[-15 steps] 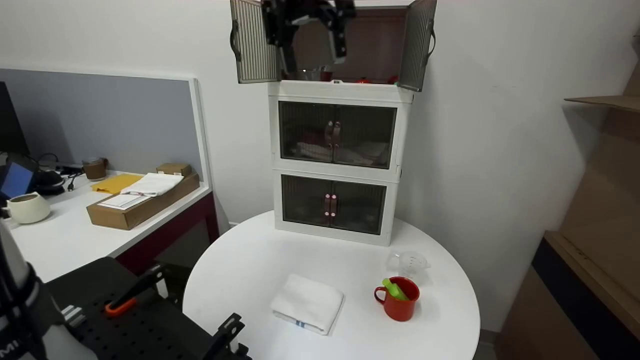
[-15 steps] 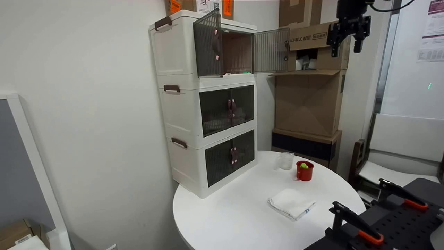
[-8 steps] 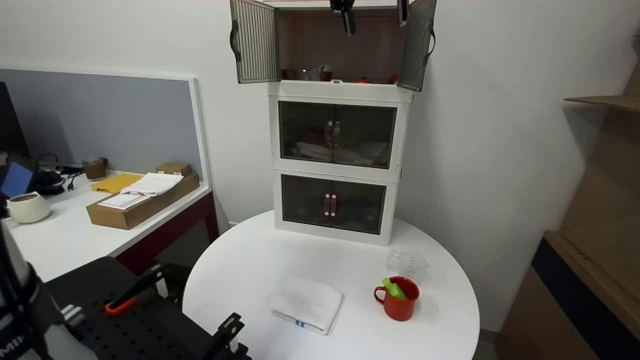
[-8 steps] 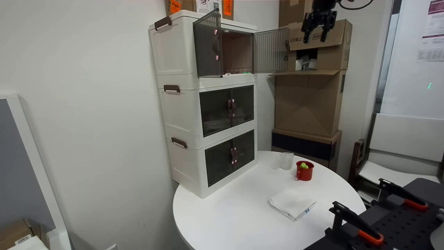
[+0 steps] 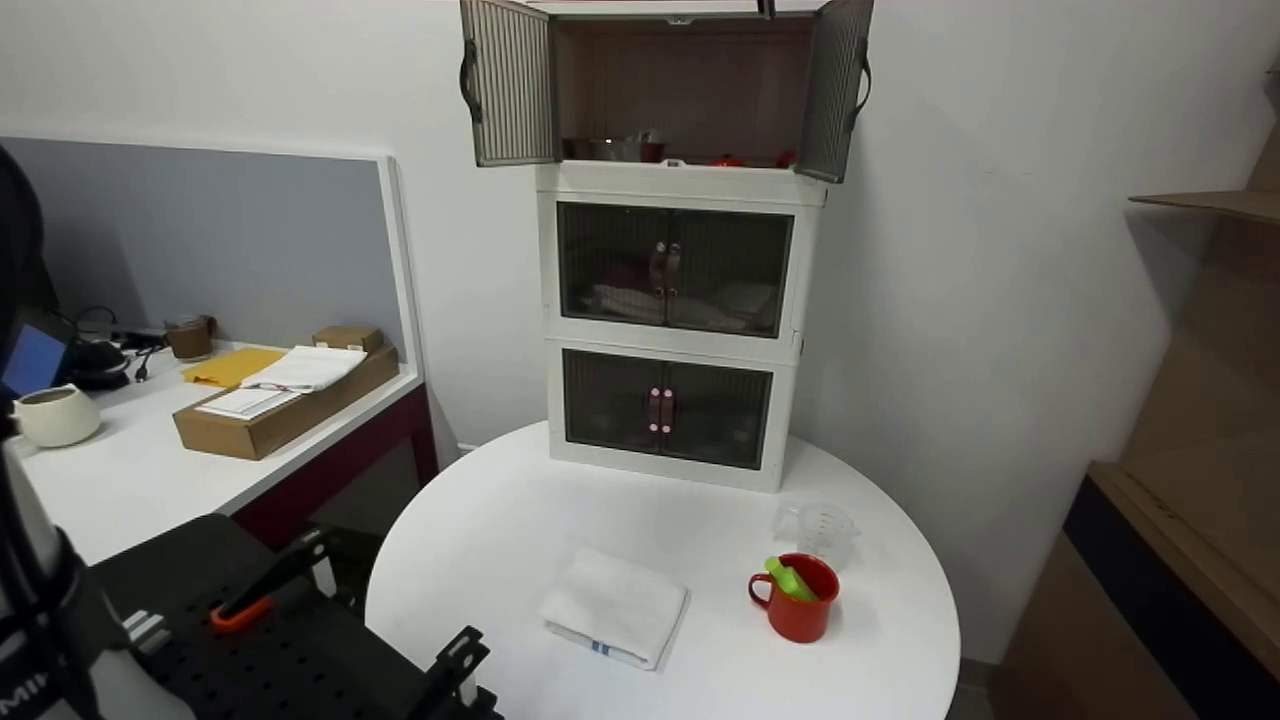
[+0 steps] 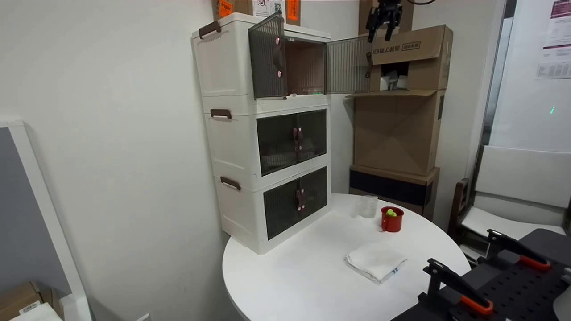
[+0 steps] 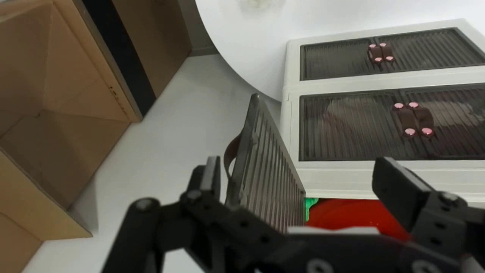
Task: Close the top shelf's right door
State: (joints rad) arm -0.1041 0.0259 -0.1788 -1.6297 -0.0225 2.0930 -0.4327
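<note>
The top shelf (image 6: 308,100) has both ribbed dark translucent doors standing open. Its right door (image 5: 838,95) sticks outward; it also shows in an exterior view (image 6: 347,66) and in the wrist view (image 7: 271,170). The curved handle (image 7: 232,151) is on the door's outer face. The left door (image 5: 512,85) is open too. My gripper (image 6: 380,34) is open and empty, near the upper outer edge of the right door. In the wrist view, the door appears between the spread fingers (image 7: 297,176); contact cannot be told. Only one fingertip (image 5: 766,8) shows at the top of an exterior view.
Red and green items (image 7: 352,214) lie inside the top shelf. The two lower shelves (image 5: 676,270) are shut. Cardboard boxes (image 6: 397,129) stand beside the right door. A red mug (image 5: 797,612), a clear cup (image 5: 826,530) and a folded cloth (image 5: 615,605) are on the round table (image 5: 480,560).
My gripper has moved up and toward the right door, nearly leaving the top of an exterior view. It stays open. Neither door has moved.
</note>
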